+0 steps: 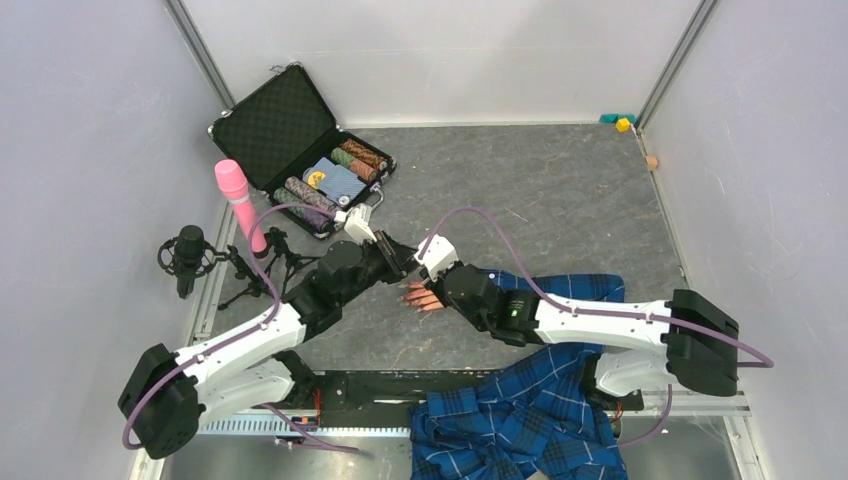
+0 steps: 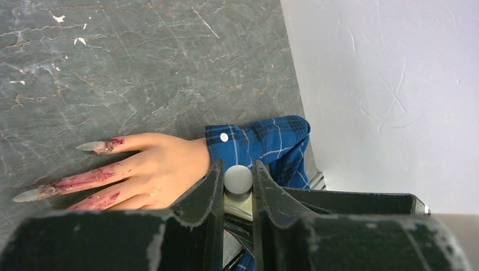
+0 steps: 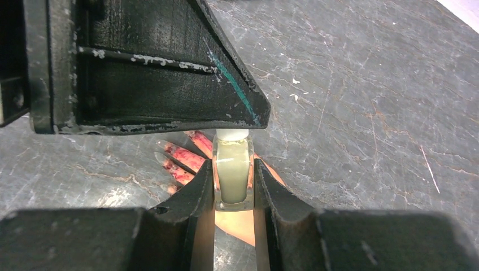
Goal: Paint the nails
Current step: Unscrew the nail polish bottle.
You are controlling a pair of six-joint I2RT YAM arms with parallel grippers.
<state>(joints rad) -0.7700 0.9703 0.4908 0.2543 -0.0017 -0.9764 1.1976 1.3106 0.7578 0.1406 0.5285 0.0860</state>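
Observation:
The flesh-coloured mannequin hand (image 2: pixel 161 166) lies flat on the grey table, its blue plaid sleeve (image 2: pixel 265 141) behind it. Its nails (image 2: pixel 90 146) are long, pointed and pale, and red paint is smeared along the fingers (image 3: pixel 186 155). My right gripper (image 3: pixel 233 164) is shut on a small clear bottle (image 3: pixel 232 178) of pale liquid, held just above the hand. My left gripper (image 2: pixel 237 165) is shut on the bottle's white cap (image 2: pixel 238 179). In the top view both grippers, left (image 1: pixel 400 255) and right (image 1: pixel 432 258), meet tip to tip over the hand (image 1: pixel 422 297).
An open black case (image 1: pixel 290 140) with poker chips sits at the back left. A pink microphone (image 1: pixel 238 205) and a black microphone on a stand (image 1: pixel 188 255) stand at the left edge. Plaid cloth (image 1: pixel 520 420) is heaped at the front. Small blocks (image 1: pixel 622 122) lie in the far right corner.

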